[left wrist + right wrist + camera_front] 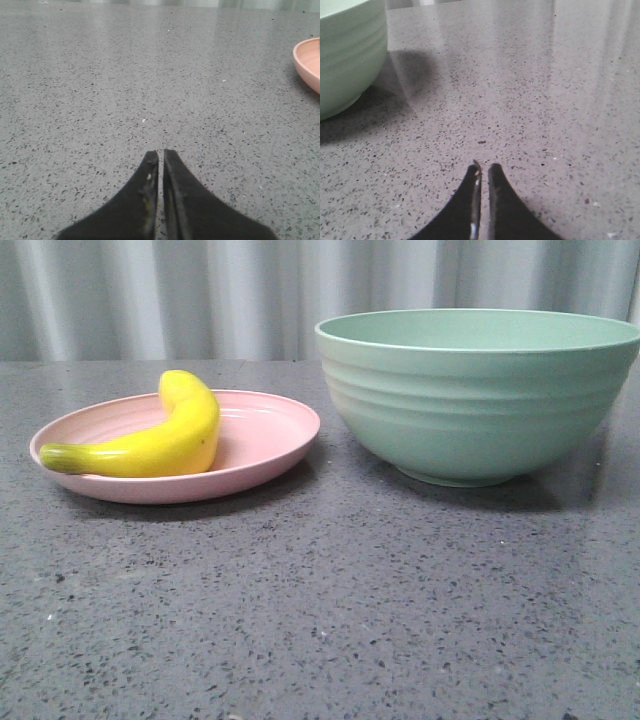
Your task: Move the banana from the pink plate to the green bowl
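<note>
A: Largest first?
B: Deep ridged mint-green bowl (478, 395), right of frame. Then shallow pale-pink plate (262, 436), left of centre, carrying glossy yellow banana (172, 432).
A: Claws?
B: Left gripper (161, 155) and right gripper (484, 168): tips together, empty.

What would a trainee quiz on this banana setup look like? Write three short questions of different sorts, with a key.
1. True or false: the banana already lies in the green bowl.
2. Multiple choice: in the front view, the pink plate sits (A) left of the bowl, (B) right of the bowl, (C) inside the bowl.
3. Fill in: the left gripper and right gripper both have their fingers nearly ____ and hold nothing.

Key: 1 false, it lies on the plate; 2 A; 3 closed.
</note>
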